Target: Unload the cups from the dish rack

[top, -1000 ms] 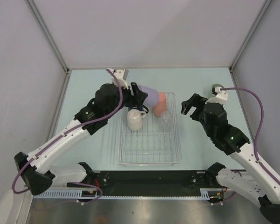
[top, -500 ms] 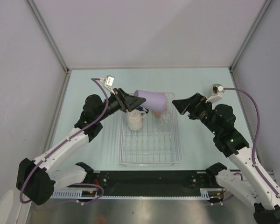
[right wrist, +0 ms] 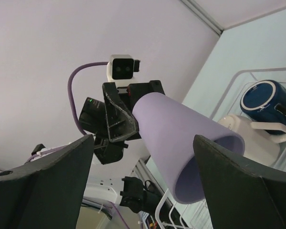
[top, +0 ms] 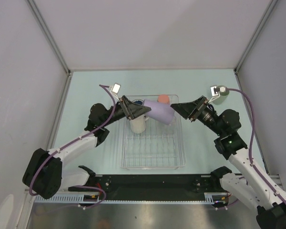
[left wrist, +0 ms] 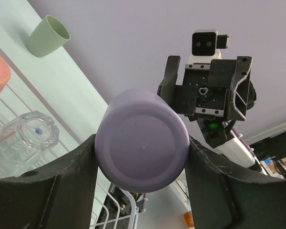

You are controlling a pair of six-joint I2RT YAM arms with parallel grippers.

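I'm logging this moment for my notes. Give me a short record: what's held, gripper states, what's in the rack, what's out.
held: lavender cup, on its side, above the dish rack
left gripper: shut on the cup's base end
right gripper: open, facing the cup's mouth
in rack: cream mug, dark blue mug, salmon cup, clear glass
outside rack: sage green cup, on the table
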